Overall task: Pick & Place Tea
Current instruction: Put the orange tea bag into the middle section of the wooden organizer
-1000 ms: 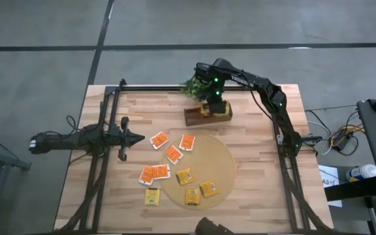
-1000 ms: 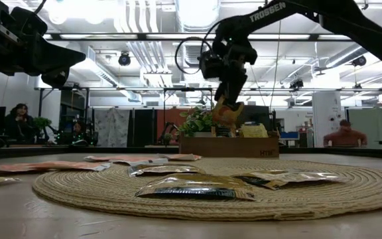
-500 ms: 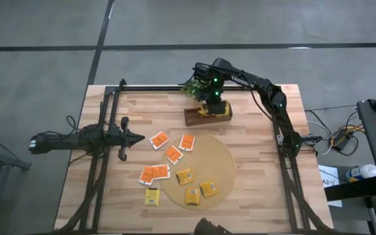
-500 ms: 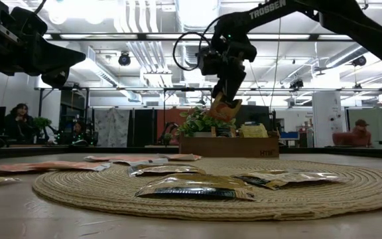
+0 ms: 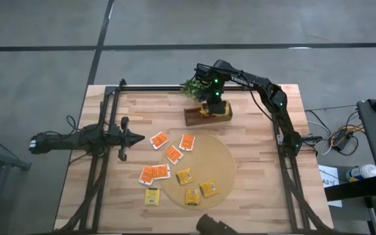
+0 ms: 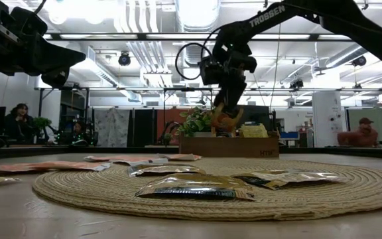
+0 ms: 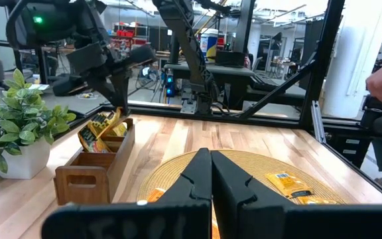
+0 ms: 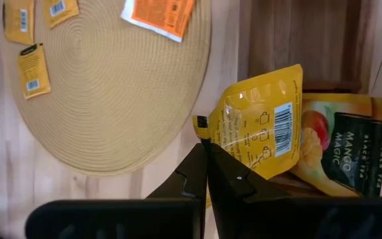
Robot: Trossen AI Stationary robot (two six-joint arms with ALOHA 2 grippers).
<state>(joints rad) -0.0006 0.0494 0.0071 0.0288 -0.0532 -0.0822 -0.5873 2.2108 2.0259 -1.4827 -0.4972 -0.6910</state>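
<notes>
We lower a yellow tea packet (image 8: 260, 126), pinched in our closed right gripper (image 6: 225, 114), further into the wooden box (image 5: 207, 115) than a moment ago; release looks near. The left gripper (image 7: 210, 174) waits shut.

You've got two matte-black arms w/ tubular links. Right arm (image 5: 260, 88) has white TROSSEN lettering on its link, a green LED glowing near the wrist, a black cable looped beside it. Left arm (image 5: 77, 139): slim, black, tapered fingers.
</notes>
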